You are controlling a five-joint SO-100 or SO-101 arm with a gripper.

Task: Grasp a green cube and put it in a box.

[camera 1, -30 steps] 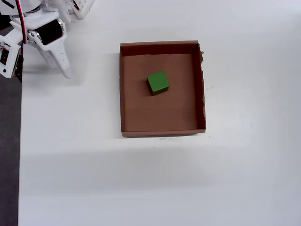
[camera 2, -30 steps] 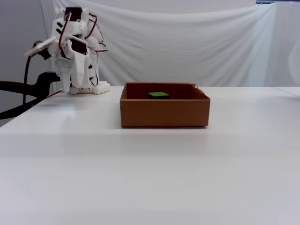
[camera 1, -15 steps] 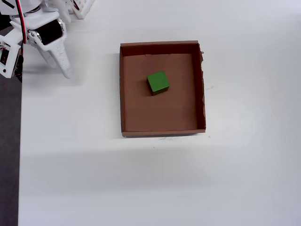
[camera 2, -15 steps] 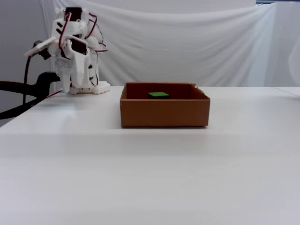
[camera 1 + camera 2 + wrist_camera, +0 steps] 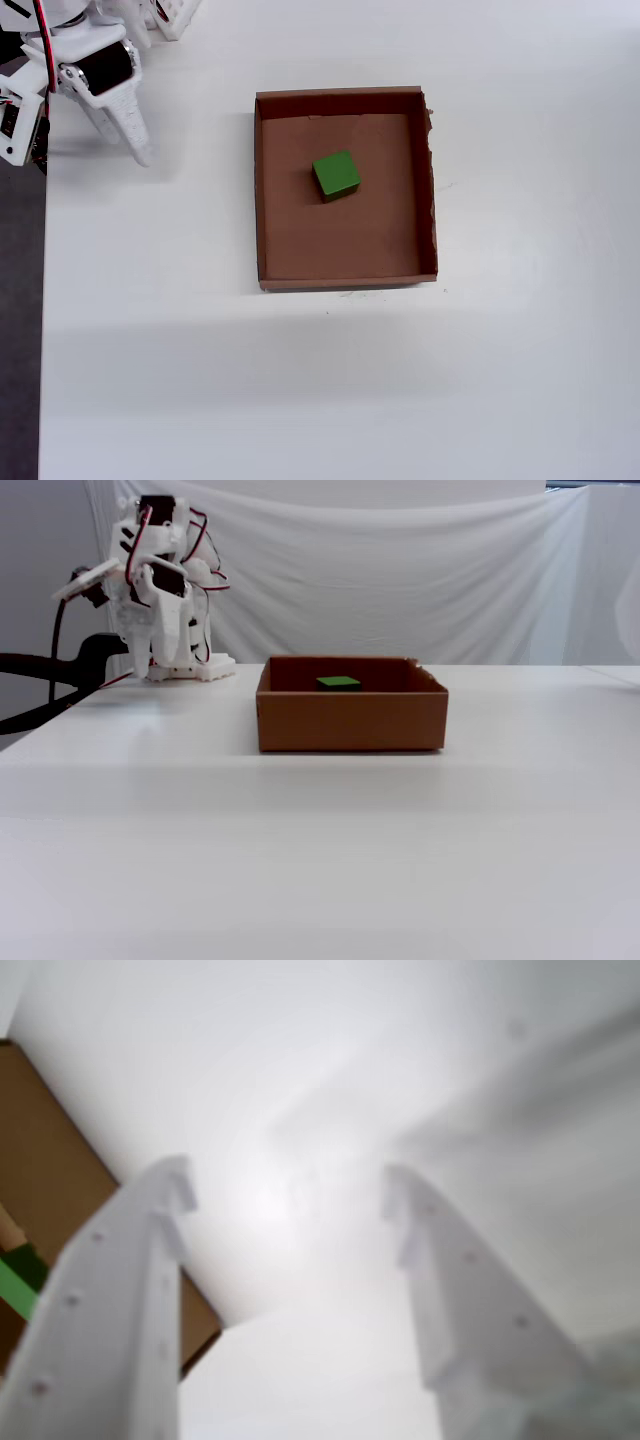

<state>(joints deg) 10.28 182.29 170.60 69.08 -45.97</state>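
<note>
The pincer hangs with its two white fingers spread wide over blurred white tabletop. Off beside its left-hand finger sits the brown box, a sliver of green cube showing inside.

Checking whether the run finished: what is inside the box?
The green cube sits on the floor of the box, near its middle. Nothing else shows inside. The floor patch under the cube is hidden.

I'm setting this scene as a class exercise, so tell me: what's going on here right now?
The job looks done. The green cube sits on the floor of the brown cardboard box, near the middle, touching no wall. The white robot arm is folded up at the table's left corner in the overhead view, well away from the box. Its claw is open and empty over the bare white table.
</note>
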